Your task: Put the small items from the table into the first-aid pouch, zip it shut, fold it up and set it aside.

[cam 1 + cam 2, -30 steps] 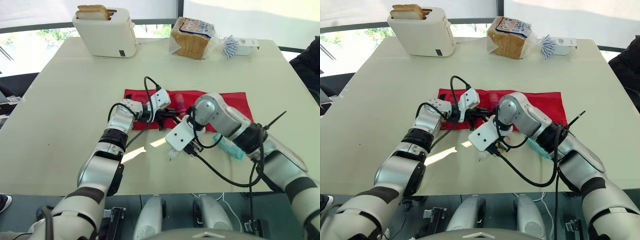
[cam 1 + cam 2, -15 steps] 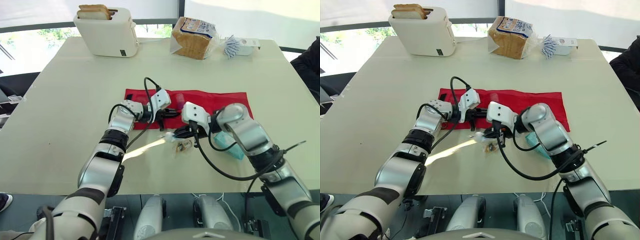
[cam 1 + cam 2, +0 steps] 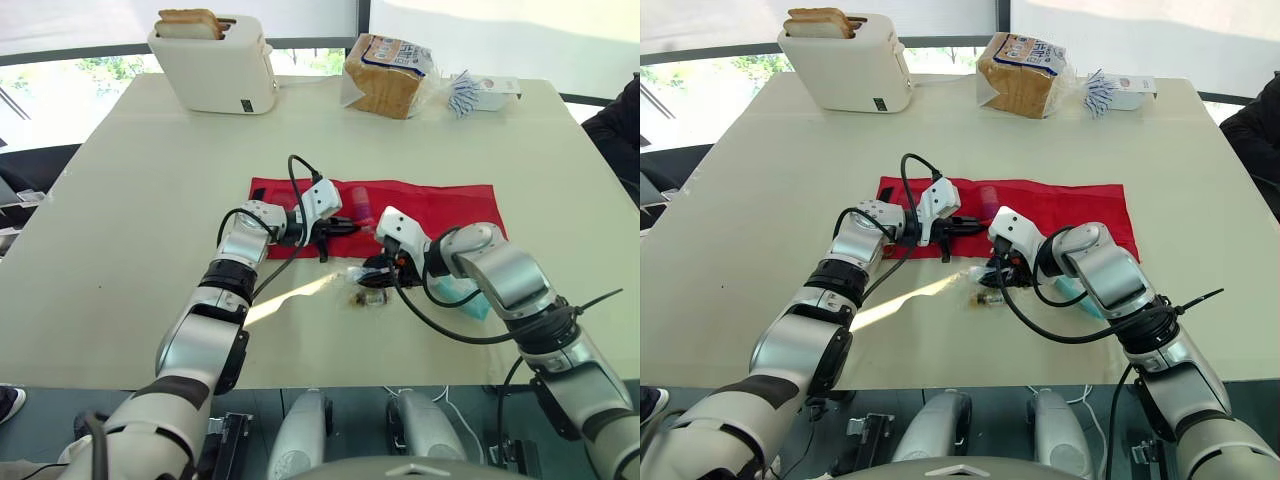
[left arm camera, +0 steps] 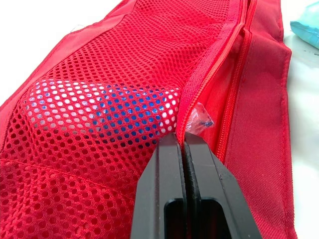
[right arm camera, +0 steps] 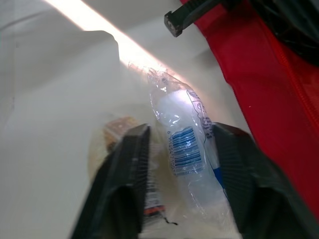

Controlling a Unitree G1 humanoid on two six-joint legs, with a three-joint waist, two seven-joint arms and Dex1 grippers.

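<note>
Swung in low since a second ago, the right gripper (image 5: 178,132) straddles a clear packet (image 5: 183,149) on the table (image 3: 150,180) just before the pouch (image 3: 440,200), jaws wide; next, close and carry it to the opening. Left gripper (image 4: 184,144) pinches the zip edge (image 4: 214,59), where its wrist view shows a blue item (image 4: 124,107) behind mesh (image 4: 75,149).

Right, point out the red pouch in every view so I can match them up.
Left eye view: red pouch lies flat at mid-table.
Right eye view: same place, mid-table.
Left wrist view: its mesh pocket and zip, close up.
Right wrist view: a red edge beside the clear packet.
Shared landmark: left gripper, shut on the pouch's zip edge.
</note>
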